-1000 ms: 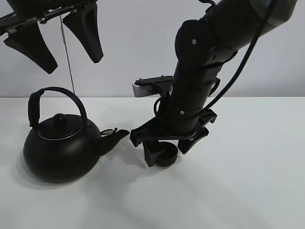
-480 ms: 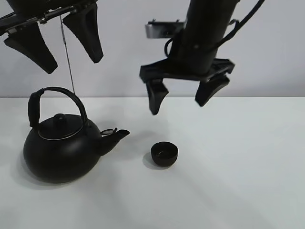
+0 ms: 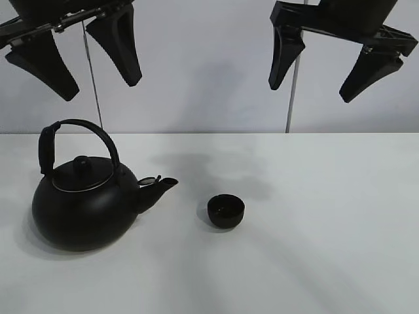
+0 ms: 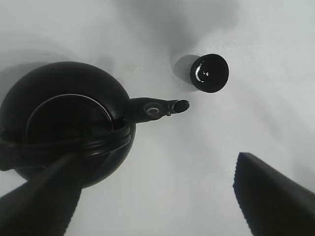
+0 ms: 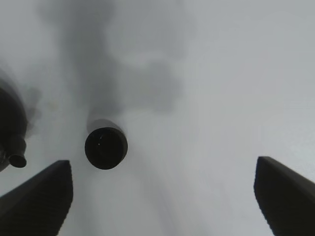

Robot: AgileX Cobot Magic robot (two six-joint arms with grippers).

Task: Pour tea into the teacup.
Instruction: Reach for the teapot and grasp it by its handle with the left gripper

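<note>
Left gripper (image 3: 99, 88) and right gripper (image 3: 311, 91) jaws apart; centre left jaws around kettle handle (image 3: 82, 122), pour slowly over teacup (image 3: 226, 210)

- You have the kettle (image 3: 85, 209) upright on the counter (image 3: 327, 229) at the left, lid on, handle arched up.
- Its spout (image 3: 160, 186) points toward the teacup (image 3: 226, 210), which stands upright near it but apart from it.
- Your left gripper (image 3: 99, 88) hangs high above the kettle, fingers (image 3: 121, 46) spread wide.
- Your right gripper (image 3: 311, 91) hangs high, up and right of the teacup, fingers spread too.
</note>
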